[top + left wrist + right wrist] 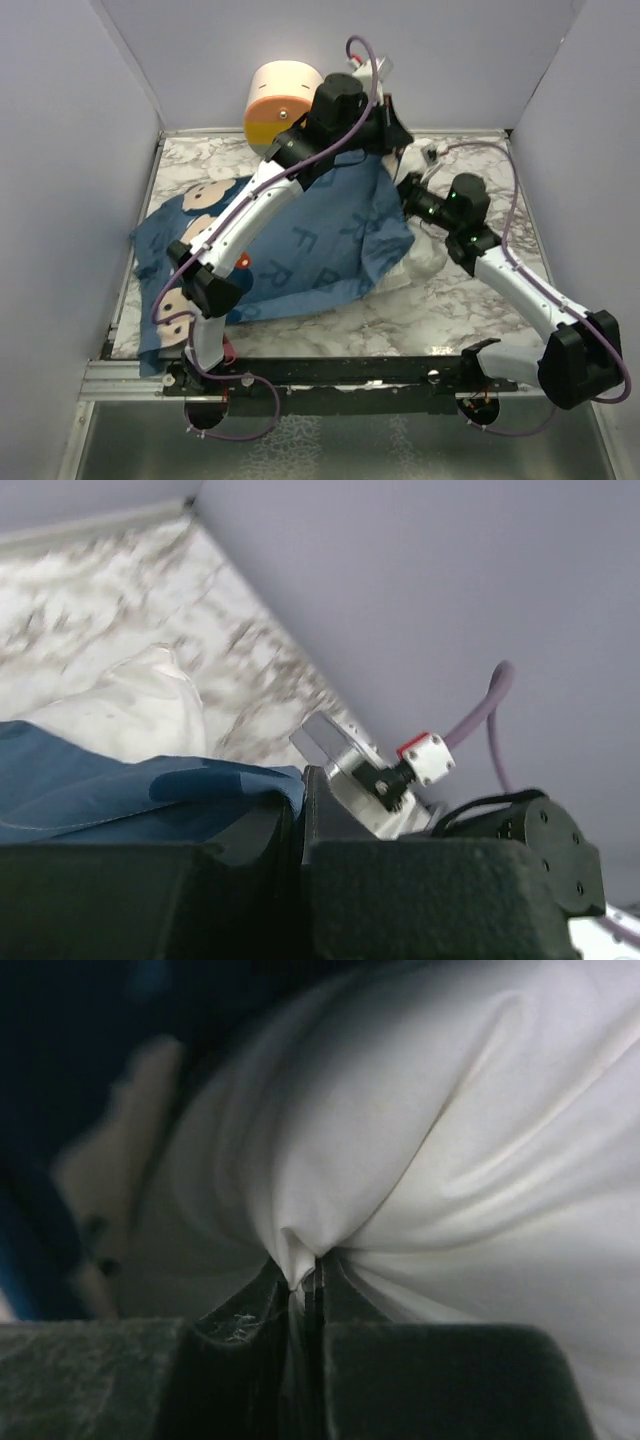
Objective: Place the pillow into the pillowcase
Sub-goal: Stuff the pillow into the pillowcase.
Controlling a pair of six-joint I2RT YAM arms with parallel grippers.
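Observation:
The blue pillowcase with darker letters and mouse faces lies across the marble table, bulging over the pillow. Only a white corner of the pillow shows at its right edge. My left gripper is at the far end and is shut on the pillowcase's upper edge, holding it raised. My right gripper is at the pillowcase's right opening, shut on a pinch of white pillow fabric. The pillow also shows beyond the blue cloth in the left wrist view.
A cream-and-orange cylinder stands at the back, just left of my left gripper. Grey walls close in the table on the left, back and right. Bare marble table lies in front of the pillowcase.

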